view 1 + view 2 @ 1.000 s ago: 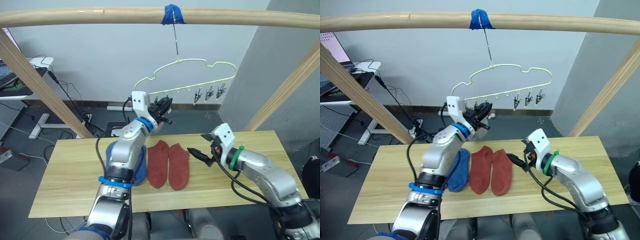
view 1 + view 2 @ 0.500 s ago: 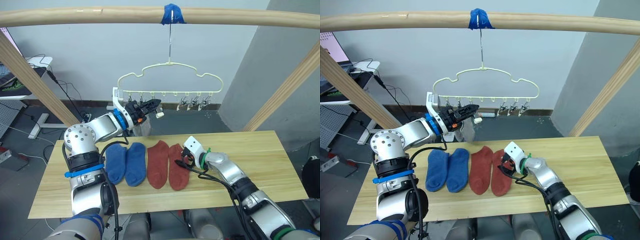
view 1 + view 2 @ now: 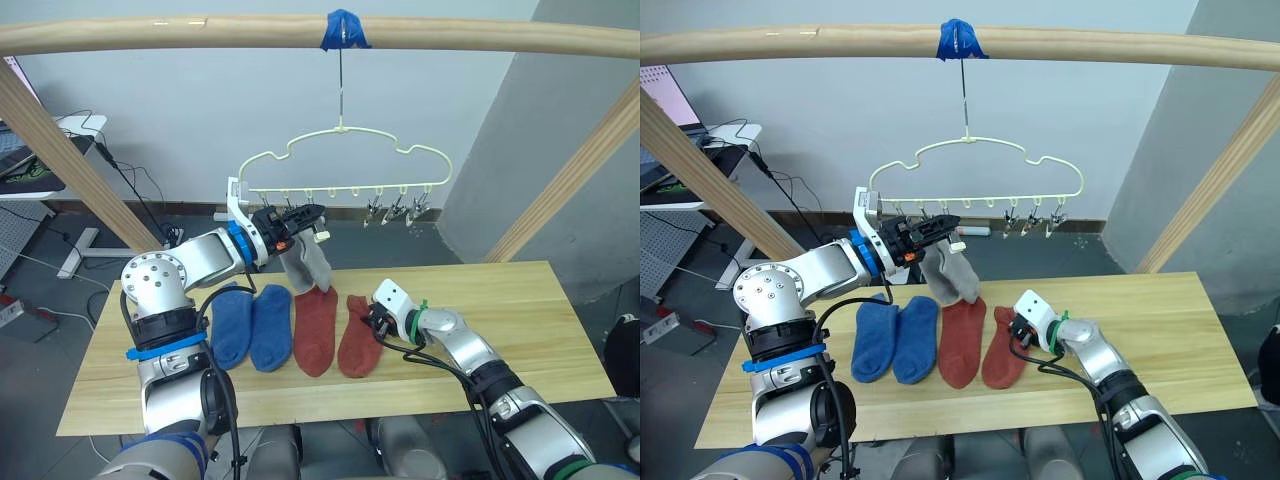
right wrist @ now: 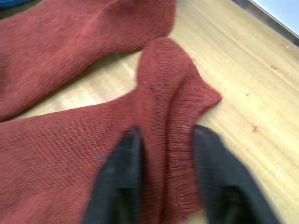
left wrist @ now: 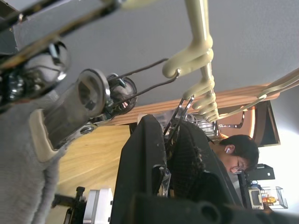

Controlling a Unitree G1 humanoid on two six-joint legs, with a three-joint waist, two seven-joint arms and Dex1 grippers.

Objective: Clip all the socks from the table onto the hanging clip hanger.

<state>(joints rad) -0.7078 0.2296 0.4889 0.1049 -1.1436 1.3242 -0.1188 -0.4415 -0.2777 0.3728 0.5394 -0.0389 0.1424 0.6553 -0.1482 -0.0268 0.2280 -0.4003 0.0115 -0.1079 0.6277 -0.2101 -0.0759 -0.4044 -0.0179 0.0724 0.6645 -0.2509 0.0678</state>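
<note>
The thin pale-yellow wire hanger (image 3: pixel 345 165) with the wavy cloud shape hung from the thick wooden rail (image 3: pixel 300 32). The left claw (image 3: pixel 300 213) was up at its row of small silver clips (image 3: pixel 398 210), pinched narrow on a clip's wire handles. A soft light-grey sock (image 3: pixel 308 266) dangled just below it. On the pale wooden bench (image 3: pixel 520 320) lay two blue socks (image 3: pixel 250 325) at 9 o'clock and two rust-red socks (image 3: pixel 335 330) beside them. The right claw (image 4: pixel 163 163) was closing on the cuff of the rust-red sock nearest 3 o'clock.
</note>
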